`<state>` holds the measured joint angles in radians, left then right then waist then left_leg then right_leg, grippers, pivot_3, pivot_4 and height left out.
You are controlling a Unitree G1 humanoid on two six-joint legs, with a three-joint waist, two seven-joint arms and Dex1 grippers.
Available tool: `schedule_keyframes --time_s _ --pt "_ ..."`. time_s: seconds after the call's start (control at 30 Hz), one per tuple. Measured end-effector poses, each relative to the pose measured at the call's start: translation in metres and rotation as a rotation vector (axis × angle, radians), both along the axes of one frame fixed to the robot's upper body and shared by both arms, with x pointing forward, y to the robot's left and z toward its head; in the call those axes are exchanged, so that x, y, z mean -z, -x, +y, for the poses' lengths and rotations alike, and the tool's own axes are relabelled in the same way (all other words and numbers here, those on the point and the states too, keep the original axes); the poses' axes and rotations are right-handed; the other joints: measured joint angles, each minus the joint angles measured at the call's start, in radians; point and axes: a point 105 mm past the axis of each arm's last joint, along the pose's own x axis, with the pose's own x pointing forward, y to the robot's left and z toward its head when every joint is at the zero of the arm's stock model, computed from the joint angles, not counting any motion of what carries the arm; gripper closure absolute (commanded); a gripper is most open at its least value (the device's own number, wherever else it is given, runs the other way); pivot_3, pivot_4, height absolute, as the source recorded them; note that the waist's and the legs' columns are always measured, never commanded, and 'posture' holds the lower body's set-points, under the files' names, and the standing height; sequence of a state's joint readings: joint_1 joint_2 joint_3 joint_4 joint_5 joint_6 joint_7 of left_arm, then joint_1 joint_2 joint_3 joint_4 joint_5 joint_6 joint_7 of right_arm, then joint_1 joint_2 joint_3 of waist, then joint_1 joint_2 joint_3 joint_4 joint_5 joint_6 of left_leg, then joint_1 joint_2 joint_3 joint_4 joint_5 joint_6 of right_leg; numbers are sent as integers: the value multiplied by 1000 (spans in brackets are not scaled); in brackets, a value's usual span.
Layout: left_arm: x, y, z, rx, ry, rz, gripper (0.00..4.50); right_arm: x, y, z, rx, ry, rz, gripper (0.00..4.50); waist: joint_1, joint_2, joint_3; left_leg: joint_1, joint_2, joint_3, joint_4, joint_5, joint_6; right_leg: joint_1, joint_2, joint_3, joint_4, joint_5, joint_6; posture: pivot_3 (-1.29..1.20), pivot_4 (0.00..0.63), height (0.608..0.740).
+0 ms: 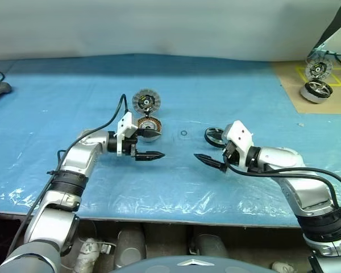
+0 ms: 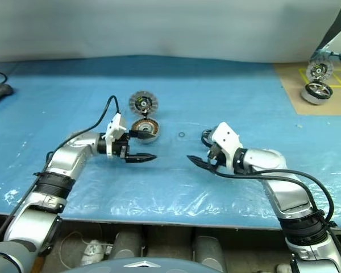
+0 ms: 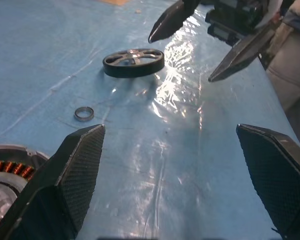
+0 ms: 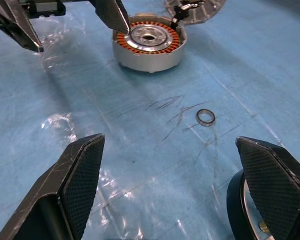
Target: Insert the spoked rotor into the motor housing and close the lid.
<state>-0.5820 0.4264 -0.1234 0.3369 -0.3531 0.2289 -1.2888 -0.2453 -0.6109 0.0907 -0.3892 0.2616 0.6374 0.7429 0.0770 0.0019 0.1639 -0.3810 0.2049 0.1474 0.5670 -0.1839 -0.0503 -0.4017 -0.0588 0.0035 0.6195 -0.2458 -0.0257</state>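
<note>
Spoked rotor (image 3: 134, 62) lies flat on the blue-covered counter (image 1: 244, 91), just beside the right hand (image 1: 209, 159), not held, not touched by either hand. It sits well apart from the motor housing (image 4: 149, 44), so insertion has not started.

Motor housing is open: copper windings and the silver centre are exposed in the right wrist view, nothing seated inside. It rests on the counter right by the left hand (image 1: 150, 147), which has one finger over its near rim; contact can't be told. The lid (image 1: 146, 102) stands tipped up at the housing's far edge, finned face with dark hub toward the camera, so closing is not done either.

Left hand: fingers spread wide, empty. Right hand: fingers spread wide, empty, tips pointing toward the left hand across bare counter.

A small metal ring (image 4: 205, 117) lies loose on the counter between the housing and the rotor; its role is unclear.

Second motor unit (image 1: 316, 90) sits on the brown board at the far right corner, out of play.

Progress judgement: zero steps done. Left to do: pick rotor, carry to housing, seat it, fold lid shut.
</note>
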Motion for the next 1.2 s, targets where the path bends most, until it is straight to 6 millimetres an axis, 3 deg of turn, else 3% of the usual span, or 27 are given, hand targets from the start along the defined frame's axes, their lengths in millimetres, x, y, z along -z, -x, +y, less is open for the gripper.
schedule_keyframes --time_s 0.2,0.8,1.03,1.2 --pt "0 -2 -2 -38 36 34 22 -3 -12 -4 51 7 -46 35 -2 0 0 0 0 0 -1 0 0 0 0 0 0 0 1 0 150 740" --pt "-2 -6 5 -103 42 4 22 -3 -12 -6 40 17 -39 35 0 0 0 0 0 0 0 0 0 0 0 0 0 0 1 0 150 740" --pt "-4 -9 6 -86 -74 -109 22 -6 -14 -6 37 18 -48 35 0 0 0 0 0 0 0 0 0 0 0 0 1 2 3 0 150 740" --pt "-19 -28 20 -114 -172 -199 22 -5 -15 -7 39 25 -49 35 0 0 0 0 0 0 0 0 0 0 0 0 1 2 3 0 150 740"
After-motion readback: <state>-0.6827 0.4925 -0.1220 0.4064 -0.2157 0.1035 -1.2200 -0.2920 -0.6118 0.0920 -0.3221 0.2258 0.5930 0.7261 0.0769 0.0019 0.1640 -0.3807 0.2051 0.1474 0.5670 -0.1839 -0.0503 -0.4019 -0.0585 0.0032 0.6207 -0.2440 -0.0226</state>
